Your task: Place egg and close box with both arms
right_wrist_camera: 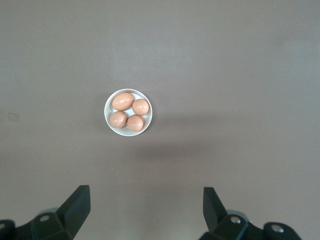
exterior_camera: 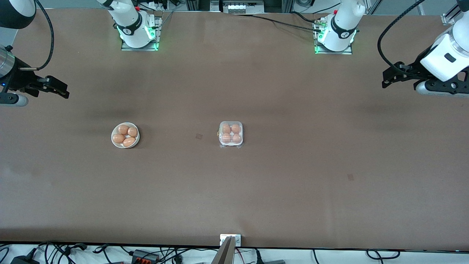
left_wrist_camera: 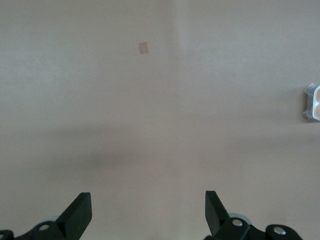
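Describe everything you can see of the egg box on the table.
The box is a small square white tray with rounded corners under a clear plastic lid that looks shut. Four orange-brown eggs fill its cells. It sits flat on the brown table, toward the left arm's end from the bowl, with nothing else touching it.

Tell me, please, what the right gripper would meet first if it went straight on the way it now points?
Probably bare table. The right gripper, fingers open, points down at brown tabletop; the bowl of four eggs lies ahead of its fingertips, so a shallower path might reach it. Depth is unclear.
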Robot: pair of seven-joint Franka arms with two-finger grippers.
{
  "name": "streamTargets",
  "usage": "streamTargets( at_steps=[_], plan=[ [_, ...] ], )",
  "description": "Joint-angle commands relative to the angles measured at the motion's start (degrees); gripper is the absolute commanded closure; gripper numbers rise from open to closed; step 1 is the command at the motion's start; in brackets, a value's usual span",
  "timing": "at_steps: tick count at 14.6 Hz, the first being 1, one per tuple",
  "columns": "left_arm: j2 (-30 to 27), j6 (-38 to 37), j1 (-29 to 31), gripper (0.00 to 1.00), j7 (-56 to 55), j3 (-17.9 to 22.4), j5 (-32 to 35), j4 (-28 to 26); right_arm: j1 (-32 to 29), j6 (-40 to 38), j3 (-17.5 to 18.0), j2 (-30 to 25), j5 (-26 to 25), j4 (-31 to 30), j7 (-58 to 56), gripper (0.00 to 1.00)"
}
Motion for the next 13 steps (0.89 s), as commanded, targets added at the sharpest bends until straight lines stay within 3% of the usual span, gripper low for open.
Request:
streamTargets(
  at_steps=[1, 3, 13],
  plan=[
    [1.96, 0.8, 2.82, 0.0, 0.45, -1.14, -0.77, 1.81, -1.02, -0.6, 0.58, -1.62, 0.8, -0.68, -0.62, 0.0],
    [2.05, 0.97, 5.81, 0.0, 0.45, -3.6, -0.77, 1.9, -1.02, -0.51, 0.58, -1.71, 0.8, -0.68, -0.53, 0.0],
    [2.05, 1.77, 5.65, 0.0, 0.36, -4.31, 0.2, 1.99, -0.94, -0.78, 0.67, -1.97, 0.8, -0.68, -0.62, 0.0]
  ],
)
